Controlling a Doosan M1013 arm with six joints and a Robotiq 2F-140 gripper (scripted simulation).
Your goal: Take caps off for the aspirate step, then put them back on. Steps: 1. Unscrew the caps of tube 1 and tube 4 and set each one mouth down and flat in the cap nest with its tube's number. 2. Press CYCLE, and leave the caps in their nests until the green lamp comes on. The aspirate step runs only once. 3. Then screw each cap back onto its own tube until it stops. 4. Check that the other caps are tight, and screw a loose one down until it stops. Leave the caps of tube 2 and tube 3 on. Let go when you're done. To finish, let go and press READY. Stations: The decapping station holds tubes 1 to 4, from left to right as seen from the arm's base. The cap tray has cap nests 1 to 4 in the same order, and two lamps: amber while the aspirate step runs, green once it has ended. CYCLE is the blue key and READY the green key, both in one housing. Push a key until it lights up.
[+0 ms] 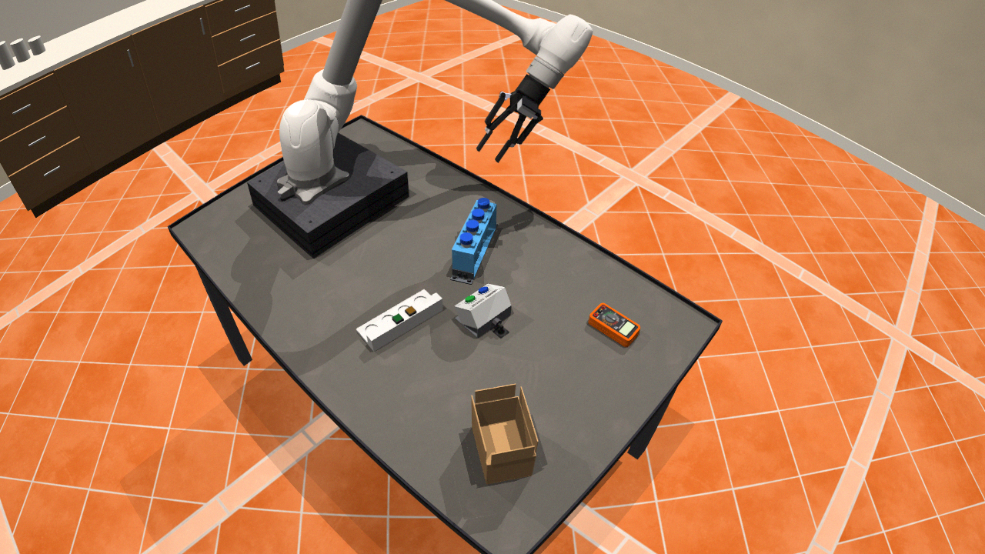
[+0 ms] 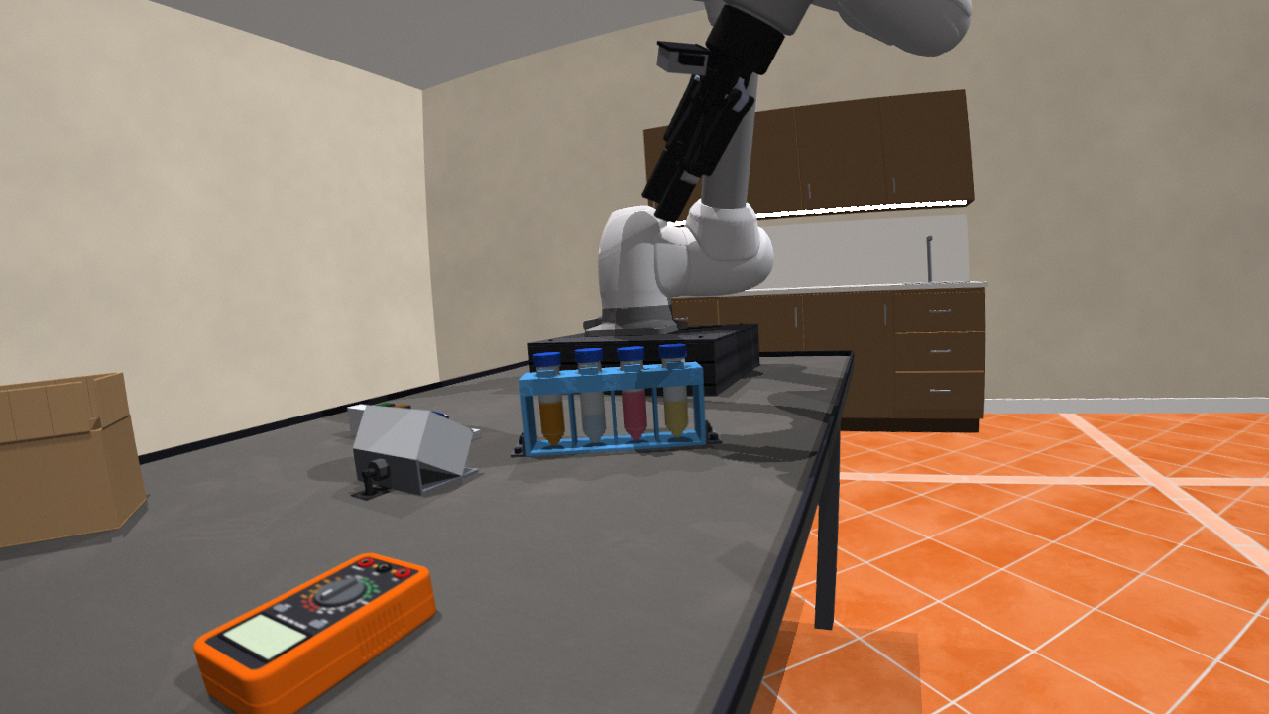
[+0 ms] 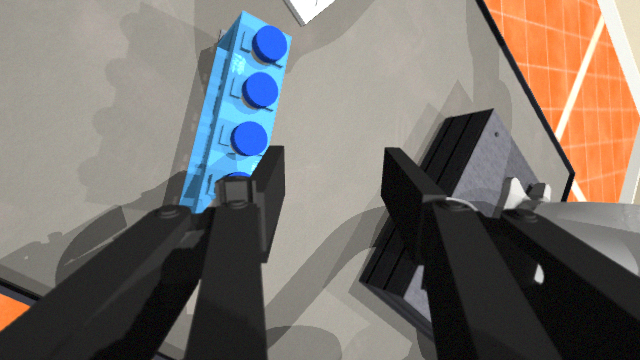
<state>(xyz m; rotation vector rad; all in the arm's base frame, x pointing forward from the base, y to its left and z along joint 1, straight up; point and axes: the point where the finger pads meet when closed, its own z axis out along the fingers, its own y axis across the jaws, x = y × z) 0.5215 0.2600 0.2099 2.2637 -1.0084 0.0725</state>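
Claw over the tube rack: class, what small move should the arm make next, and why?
Probably lower the claw toward an end cap of the tube rack. All four blue caps are on, the cap tray nests hold none, and the claw hangs high, part-open, holding nothing.

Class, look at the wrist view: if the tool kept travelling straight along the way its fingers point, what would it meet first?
Probably bare table top between the blue tube rack and the arm's black base block; the tool holds nothing. Depth is uncertain.
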